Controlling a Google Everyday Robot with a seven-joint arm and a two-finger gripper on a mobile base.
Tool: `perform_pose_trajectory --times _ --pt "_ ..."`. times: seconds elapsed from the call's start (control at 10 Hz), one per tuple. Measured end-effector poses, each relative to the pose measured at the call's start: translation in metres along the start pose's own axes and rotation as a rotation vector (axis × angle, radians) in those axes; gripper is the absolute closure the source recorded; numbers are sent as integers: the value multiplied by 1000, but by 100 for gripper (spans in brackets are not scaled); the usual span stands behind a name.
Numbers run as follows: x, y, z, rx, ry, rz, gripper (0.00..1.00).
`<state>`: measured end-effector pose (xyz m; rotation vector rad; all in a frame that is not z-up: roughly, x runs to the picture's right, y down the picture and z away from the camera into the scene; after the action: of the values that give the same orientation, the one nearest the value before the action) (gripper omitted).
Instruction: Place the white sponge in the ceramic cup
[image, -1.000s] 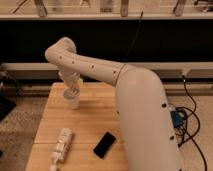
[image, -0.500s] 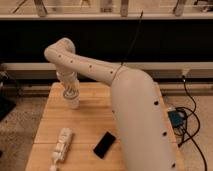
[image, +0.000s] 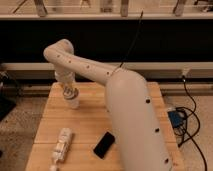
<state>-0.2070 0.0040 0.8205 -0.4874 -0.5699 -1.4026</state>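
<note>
The ceramic cup (image: 73, 102) is a small pale cup standing on the far left part of the wooden table (image: 130, 127). My gripper (image: 69, 92) points straight down right over the cup's mouth, touching or just above its rim. The white sponge is not visible as a separate thing; it is hidden, and I cannot tell whether it is in the gripper or in the cup. My white arm (image: 131, 107) reaches from the lower right across the table to the cup.
A longer bumpy white object (image: 61, 145) lies near the table's front left. A black phone-like slab (image: 104, 145) lies at the front middle, beside the arm. A dark rail and wall run behind the table. Cables and a blue box (image: 176, 120) lie on the floor to the right.
The thick part of the arm has swung slightly left. The gripper has stayed over the cup, perhaps a little lower.
</note>
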Motion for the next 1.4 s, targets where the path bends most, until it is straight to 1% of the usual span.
perform_pose_trajectory --times 0.2,0.3,0.5,0.6,0.9,1.1,1.2,1.3,1.4 --pt "0 0 -1 0 2 -3 58" --pt "0 0 -1 -2 3 -6 46" --pt "-1 2 -1 -6 4 -9 26" --pt "-1 3 -1 -6 8 -6 21" --pt "0 7 1 -8 36 5 20" --pt "2 12 -1 -8 68 15 21" --pt "3 13 -2 -7 72 16 24" --pt "5 14 -1 -2 58 19 31" --pt "4 18 1 -7 42 20 33"
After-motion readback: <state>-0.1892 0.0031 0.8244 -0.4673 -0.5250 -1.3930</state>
